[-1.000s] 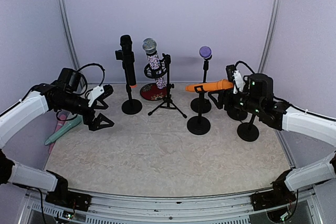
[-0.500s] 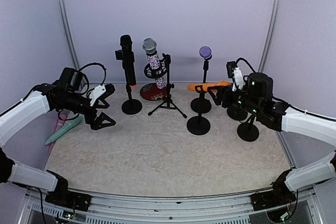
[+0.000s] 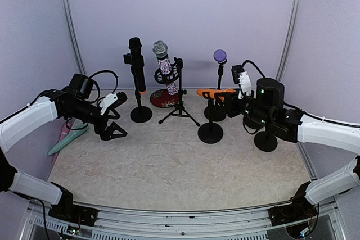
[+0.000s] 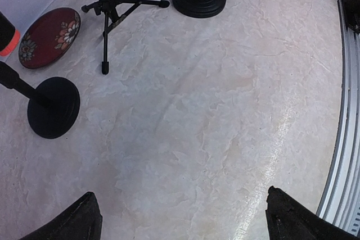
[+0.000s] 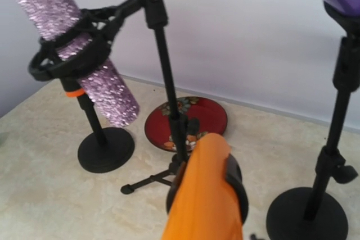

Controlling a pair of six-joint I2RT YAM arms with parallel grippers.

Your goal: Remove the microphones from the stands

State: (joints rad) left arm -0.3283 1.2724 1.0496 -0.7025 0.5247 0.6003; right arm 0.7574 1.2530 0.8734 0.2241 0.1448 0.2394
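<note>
An orange microphone [image 3: 216, 93] lies level in the black clip of a short round-based stand [image 3: 210, 132] at centre right. My right gripper [image 3: 236, 95] is shut on the microphone's right end. In the right wrist view the orange body [image 5: 208, 195] fills the lower middle and passes through the black clip ring [image 5: 239, 186]; my own fingers are hidden there. My left gripper [image 3: 117, 117] is open and empty, well above the table at the left, its fingertips [image 4: 84, 217] wide apart over bare table.
A black microphone on a stand [image 3: 135, 63], a sequinned microphone on a tripod [image 3: 165, 71], a purple microphone on a stand [image 3: 220, 56] and a red plate [image 3: 164, 98] stand at the back. A round-based stand [image 3: 265, 139] is at the right. A teal microphone [image 3: 67, 137] lies at the far left.
My right gripper has moved left with the orange microphone, and the stand's base has slid slightly left with it. My left gripper has drifted a little to the right.
</note>
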